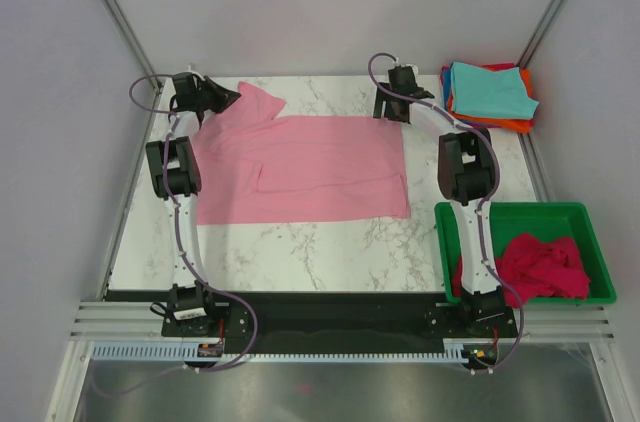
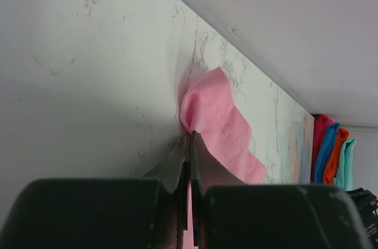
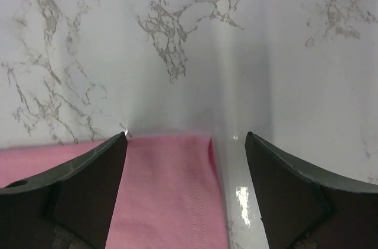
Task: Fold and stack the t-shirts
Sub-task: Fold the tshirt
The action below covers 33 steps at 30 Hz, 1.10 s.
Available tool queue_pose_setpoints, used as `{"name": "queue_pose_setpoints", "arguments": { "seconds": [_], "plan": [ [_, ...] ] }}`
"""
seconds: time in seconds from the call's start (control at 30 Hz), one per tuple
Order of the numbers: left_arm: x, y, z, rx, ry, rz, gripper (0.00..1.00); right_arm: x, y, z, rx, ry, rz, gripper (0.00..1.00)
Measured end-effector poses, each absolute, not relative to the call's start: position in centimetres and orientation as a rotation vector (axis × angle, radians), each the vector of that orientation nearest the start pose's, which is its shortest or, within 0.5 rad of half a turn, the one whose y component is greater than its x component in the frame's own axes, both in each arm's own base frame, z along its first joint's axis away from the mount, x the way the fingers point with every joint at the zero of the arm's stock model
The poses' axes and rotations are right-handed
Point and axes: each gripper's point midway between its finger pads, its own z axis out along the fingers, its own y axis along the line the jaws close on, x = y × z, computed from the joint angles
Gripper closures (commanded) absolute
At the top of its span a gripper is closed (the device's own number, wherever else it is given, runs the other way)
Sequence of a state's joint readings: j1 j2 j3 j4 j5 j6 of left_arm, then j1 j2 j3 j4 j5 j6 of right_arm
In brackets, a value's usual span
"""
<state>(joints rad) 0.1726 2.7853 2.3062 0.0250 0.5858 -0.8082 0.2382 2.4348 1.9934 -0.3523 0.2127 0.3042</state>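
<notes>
Your left gripper is clamped shut on the far left sleeve of the pink shirt, while your right gripper hangs with fingers apart over its far right corner.

Centre of frame: light pink t-shirt, solid colour, no print. Tabletop: white marble pattern with grey veining. Upper right: folded stack, teal on top, with orange, blue and red edges beneath. Lower right: green bin containing a magenta t-shirt, plain.
</notes>
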Motion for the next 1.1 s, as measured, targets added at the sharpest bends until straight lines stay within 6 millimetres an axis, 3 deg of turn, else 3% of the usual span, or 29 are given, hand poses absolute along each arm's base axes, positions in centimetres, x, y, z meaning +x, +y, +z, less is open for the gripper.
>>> {"name": "queue_pose_setpoints", "arguments": {
  "seconds": [0.07,0.1,0.27,0.37,0.4,0.47,0.63,0.8,0.97,1.1],
  "plan": [
    [69.4,-0.3,3.1,-0.625,1.989,-0.987,0.98,60.5,12.0,2.9,0.179,2.329,0.007,0.16],
    [69.4,-0.3,3.1,-0.625,1.989,-0.987,0.98,60.7,11.9,2.9,0.179,2.326,0.003,0.24],
    [69.4,-0.3,3.1,-0.625,1.989,-0.987,0.98,60.8,11.9,2.8,0.175,2.319,0.000,0.47],
    [69.4,-0.3,3.1,-0.627,1.989,-0.986,0.98,61.1,11.8,2.7,0.178,2.304,0.004,0.70],
    [69.4,-0.3,3.0,-0.628,1.989,-0.986,0.98,61.2,11.7,2.6,0.180,2.297,0.006,0.83],
    [69.3,-0.3,3.0,-0.627,1.987,-0.983,0.98,61.4,11.8,2.7,0.179,2.289,0.017,1.00],
    [68.2,-0.4,3.3,-0.651,2.013,-0.977,0.98,61.4,12.1,2.7,0.146,2.292,0.040,1.00],
    [65.5,-0.6,4.0,-0.676,2.081,-0.947,0.98,60.6,12.5,3.0,0.103,2.307,0.077,1.00],
    [63.4,-0.6,9.8,-0.592,2.074,-0.890,0.98,57.3,12.8,4.5,0.064,2.334,0.127,1.00],
    [61.1,-0.8,16.7,-0.486,2.006,-0.852,0.98,55.4,13.2,7.7,0.044,2.297,0.184,1.00]
  ]
}}
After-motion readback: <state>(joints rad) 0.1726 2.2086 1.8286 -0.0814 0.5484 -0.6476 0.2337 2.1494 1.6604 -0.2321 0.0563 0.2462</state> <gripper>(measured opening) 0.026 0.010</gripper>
